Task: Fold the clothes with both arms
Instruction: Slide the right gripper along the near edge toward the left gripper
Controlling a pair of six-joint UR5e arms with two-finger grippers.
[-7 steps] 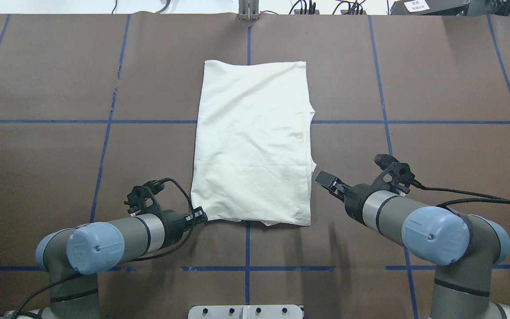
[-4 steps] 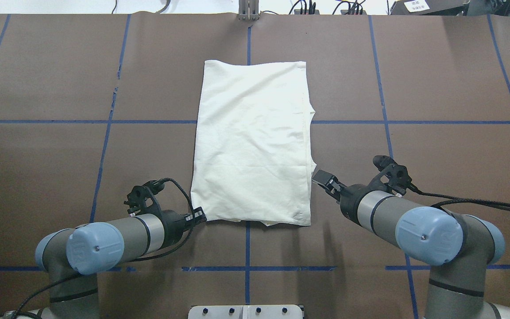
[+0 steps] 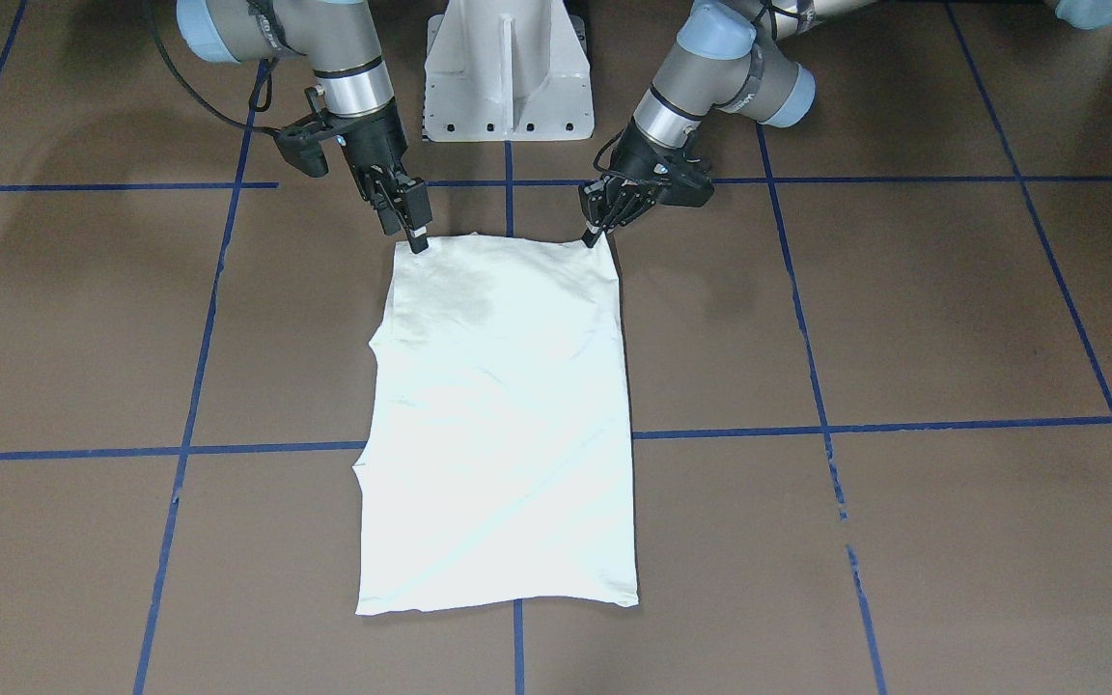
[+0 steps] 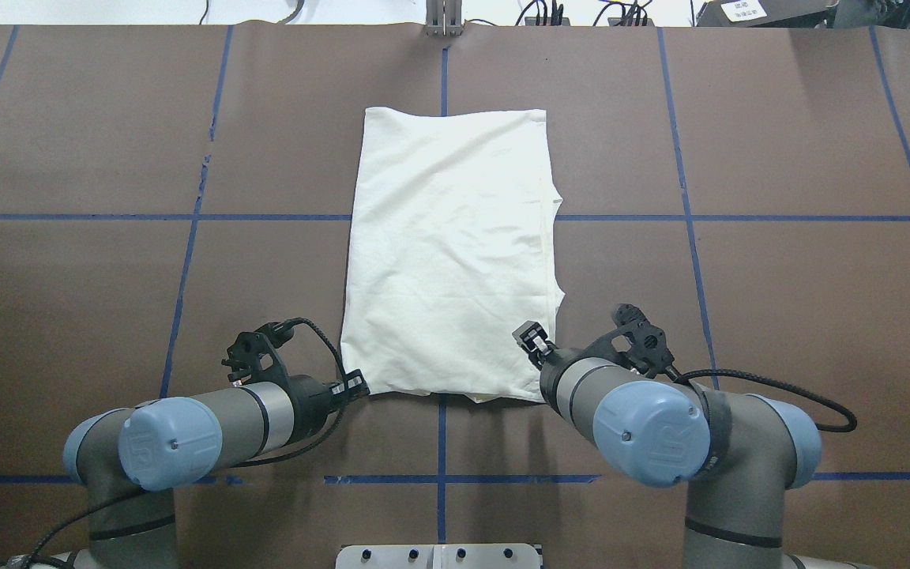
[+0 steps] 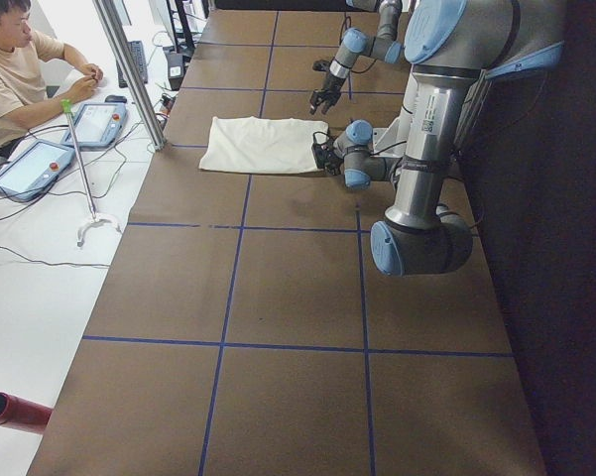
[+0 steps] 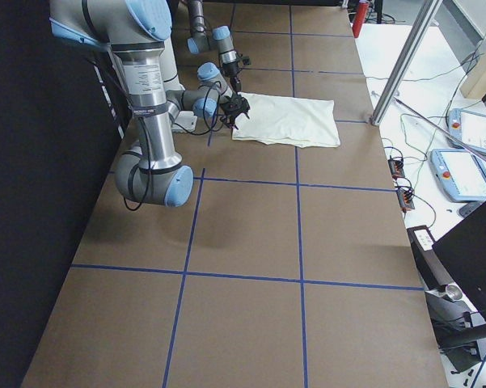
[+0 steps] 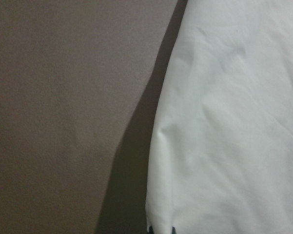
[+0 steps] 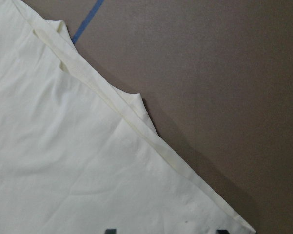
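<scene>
The clothes are one cream shirt (image 4: 451,253) folded into a long rectangle, plain side up, lying flat on the brown table (image 4: 779,276). No print shows. My left gripper (image 4: 356,385) sits low at the shirt's near-left corner, shut on the shirt's edge. In the left wrist view its tips (image 7: 161,229) stand close together on the cloth (image 7: 234,122). My right gripper (image 4: 532,336) hovers open over the near-right corner. Its tips (image 8: 166,231) are wide apart above the hem (image 8: 136,122). The front view shows both grippers, left (image 3: 597,234) and right (image 3: 415,236), at the shirt's (image 3: 503,415) two corners.
Blue tape lines cross the table. The white pedestal (image 3: 508,68) stands between the arms' bases. A seated person (image 5: 20,79), control tablets (image 5: 99,124) and a metal post (image 5: 129,69) are beyond the table's far edge.
My right arm has swung in to the left, carrying its open gripper from beside the shirt's right edge to over the near-right corner. The left arm and the shirt have not moved.
</scene>
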